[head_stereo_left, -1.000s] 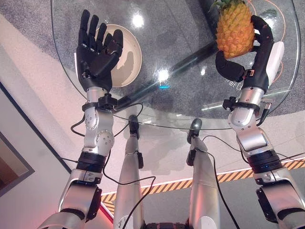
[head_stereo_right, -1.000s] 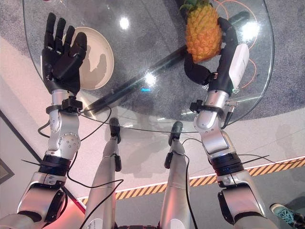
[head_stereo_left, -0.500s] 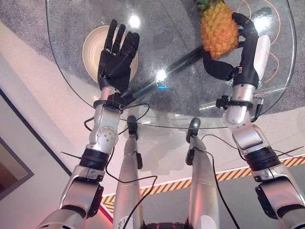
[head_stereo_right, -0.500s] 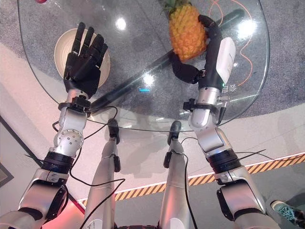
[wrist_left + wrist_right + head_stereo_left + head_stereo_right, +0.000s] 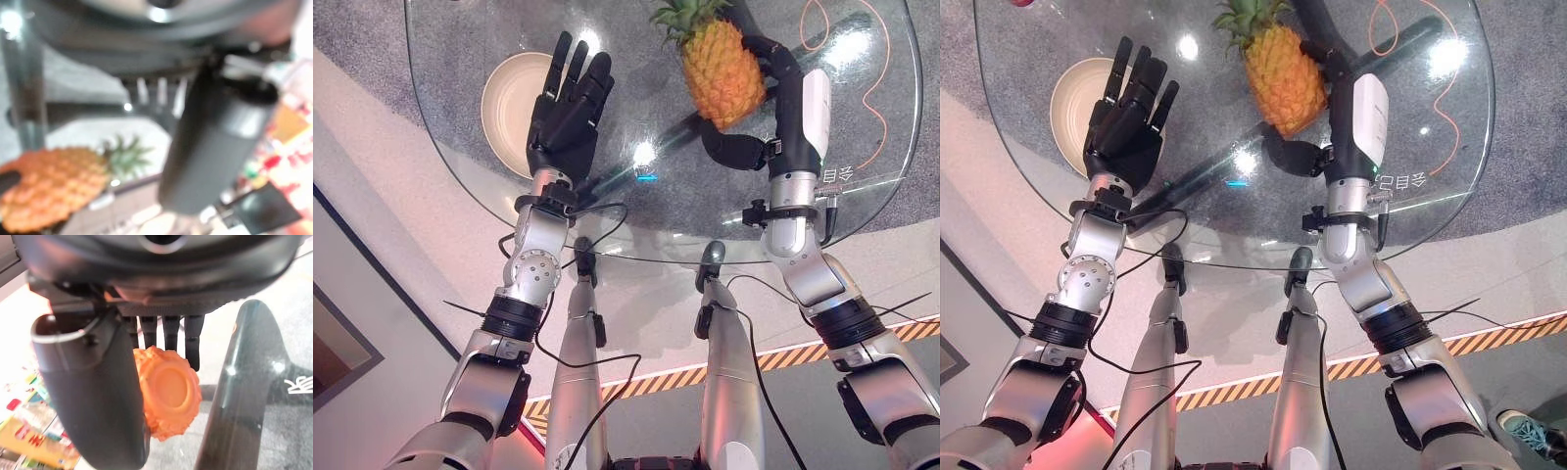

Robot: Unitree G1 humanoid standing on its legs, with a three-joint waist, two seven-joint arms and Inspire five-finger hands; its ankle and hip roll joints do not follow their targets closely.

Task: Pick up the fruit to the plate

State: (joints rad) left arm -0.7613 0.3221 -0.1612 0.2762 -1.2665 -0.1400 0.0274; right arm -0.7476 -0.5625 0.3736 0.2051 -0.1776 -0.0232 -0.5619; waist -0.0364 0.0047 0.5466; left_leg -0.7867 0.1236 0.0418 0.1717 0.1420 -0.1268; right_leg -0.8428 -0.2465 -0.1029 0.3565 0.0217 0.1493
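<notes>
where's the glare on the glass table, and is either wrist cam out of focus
Left eye view: bright ceiling-light reflections on the glass table, one spot just right of the left hand, another by the plate. Left wrist view: soft all over, the pineapple smeared. Right wrist view: the pineapple's base is fairly crisp in the right hand.

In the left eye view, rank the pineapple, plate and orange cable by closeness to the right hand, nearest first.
1. Pineapple: gripped in the right hand.
2. Orange cable: on the glass, on its right.
3. Plate: far left, beside the open left hand.
</notes>
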